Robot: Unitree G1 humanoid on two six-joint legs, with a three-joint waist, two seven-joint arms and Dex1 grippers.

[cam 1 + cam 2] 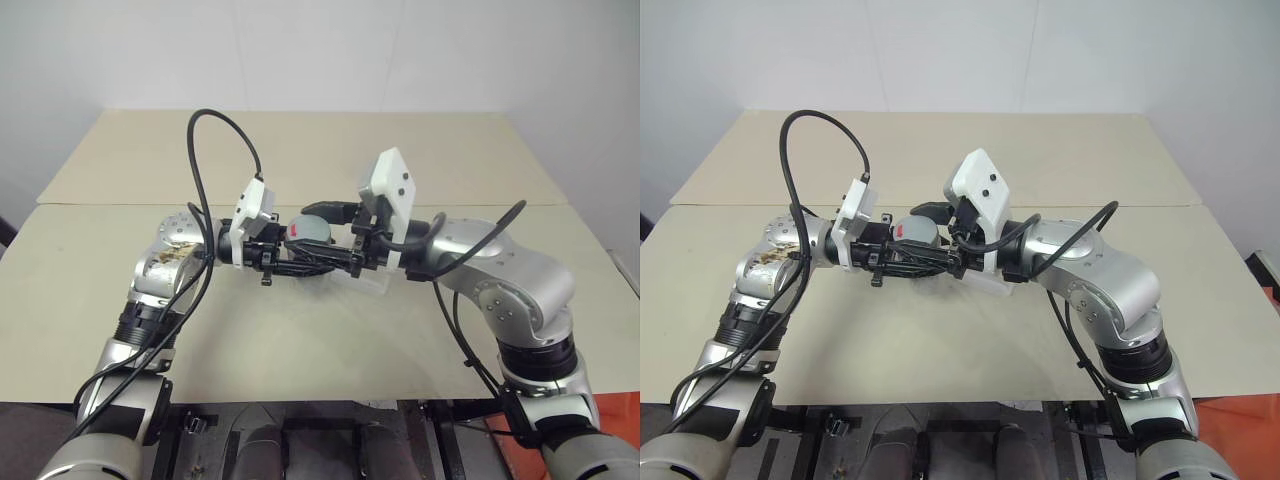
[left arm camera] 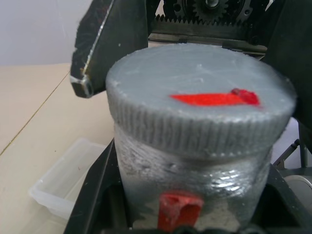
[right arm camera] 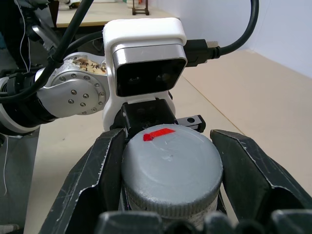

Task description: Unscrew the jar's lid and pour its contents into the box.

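A: Left of centre frame?
B: Left gripper (image 1: 283,252) clamped on the jar (image 2: 195,190), held above the table (image 1: 300,340).
A: Centre?
B: The lid (image 3: 171,165) sits on the jar; the box (image 2: 68,183) lies on the table beneath.
A: Right?
B: Right gripper (image 3: 170,168), fingers (image 3: 100,175) closed on the lid's rim.
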